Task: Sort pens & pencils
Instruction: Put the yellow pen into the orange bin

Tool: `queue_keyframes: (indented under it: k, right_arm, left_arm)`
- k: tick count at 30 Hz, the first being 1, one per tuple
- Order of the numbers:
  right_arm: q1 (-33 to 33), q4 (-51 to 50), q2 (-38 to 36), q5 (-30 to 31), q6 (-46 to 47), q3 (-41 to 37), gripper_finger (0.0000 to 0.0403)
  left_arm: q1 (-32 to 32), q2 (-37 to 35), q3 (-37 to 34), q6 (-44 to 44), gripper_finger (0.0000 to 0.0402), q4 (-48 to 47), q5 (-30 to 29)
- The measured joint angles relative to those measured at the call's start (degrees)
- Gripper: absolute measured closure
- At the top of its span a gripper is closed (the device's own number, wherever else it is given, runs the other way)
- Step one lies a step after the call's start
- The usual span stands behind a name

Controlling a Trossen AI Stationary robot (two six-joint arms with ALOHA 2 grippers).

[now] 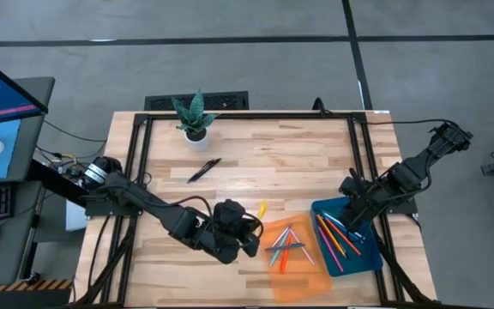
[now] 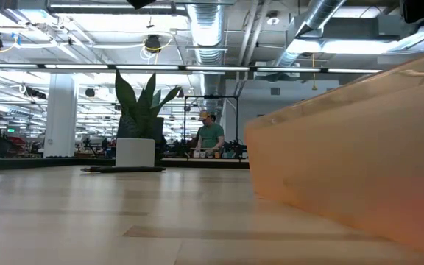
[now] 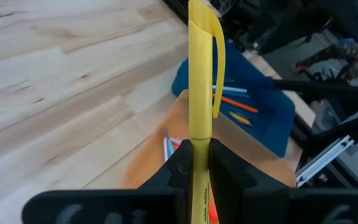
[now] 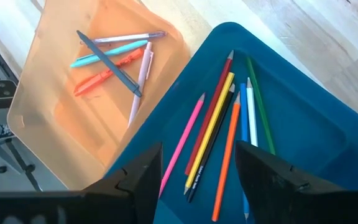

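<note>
A yellow pen with a clip sticks out ahead of my left gripper, which is shut on it beside the orange tray's left edge. In the high view the pen shows just past my left gripper. The orange tray holds several pens. The blue tray holds several pencils lying side by side. My right gripper hangs open above the blue tray's far part, touching nothing. A black pen lies flat on the table near the plant. My left gripper pinches the yellow pen's barrel between its two fingers, below the clip. The pen lies along the fingers, and its clip end reaches out past the fingertips. The fingers slant down from the table's left. The pen is lifted clear of the table.
A small potted plant stands at the table's far edge. In the low view the orange tray's wall fills the right side. A person stands far off in the room behind. Bare wood lies left of the trays.
</note>
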Motion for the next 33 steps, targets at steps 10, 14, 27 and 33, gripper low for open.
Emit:
queue_keyframes:
  k: [10, 14, 27, 33]
  right_arm:
    - [0.0, 0.0, 0.0, 0.0, 1.0, 0.0, 0.0182]
    - [0.0, 0.2, 0.0, -0.2, 1.2, 0.0, 0.0182]
    - [0.0, 0.6, 0.0, -1.3, 1.0, 0.0, 0.0182]
    - [0.0, 0.6, 0.0, -1.5, 0.8, 0.0, 0.0182]
  left_arm:
    - [-1.0, 0.0, 0.0, -0.5, 0.0378, 3.4, -1.0]
    - [-1.1, 0.0, 0.0, -0.6, 0.0378, 5.5, -1.0]
    - [-1.1, 0.0, 0.0, 0.9, 0.0378, 8.6, -0.3]
    - [-1.1, 0.0, 0.0, 1.1, 0.0378, 8.6, -0.4]
